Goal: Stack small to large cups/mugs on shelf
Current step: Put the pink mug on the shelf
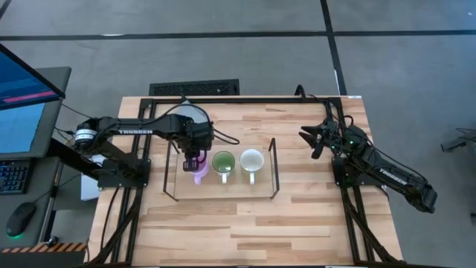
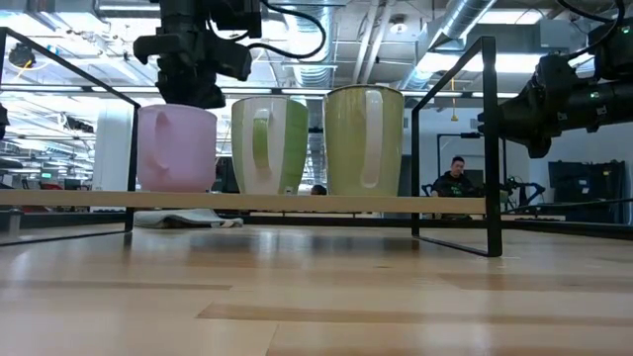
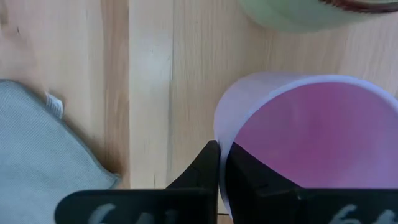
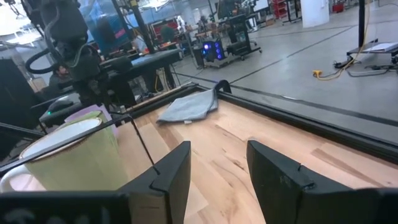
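Three mugs stand in a row inside the dark wire shelf (image 1: 274, 167). The light purple mug (image 1: 200, 174) is leftmost, a mug with a green inside (image 1: 223, 161) is in the middle, and a mug with a white inside (image 1: 252, 159) is on the right. In the low view their bottoms sit at one level: purple (image 2: 176, 148), middle (image 2: 269, 143), right (image 2: 364, 138). My left gripper (image 1: 195, 160) is above the purple mug, shut on it. My right gripper (image 1: 316, 138) is open and empty near the table's right edge. My left gripper pinches the purple mug's wall at the rim (image 3: 219, 127), one finger inside the mug and one outside. The fingers come from above, pointing down. The mug is upright, its bottom (image 2: 176, 188) level with the other two mugs' bottoms.
A grey folded cloth (image 3: 43, 143) lies on the table just beyond the shelf's far left, also showing in the right wrist view (image 4: 186, 107). The shelf's upright wire ends (image 2: 490, 148) flank the mugs. A black frame (image 1: 245, 99) runs along the table's far edge.
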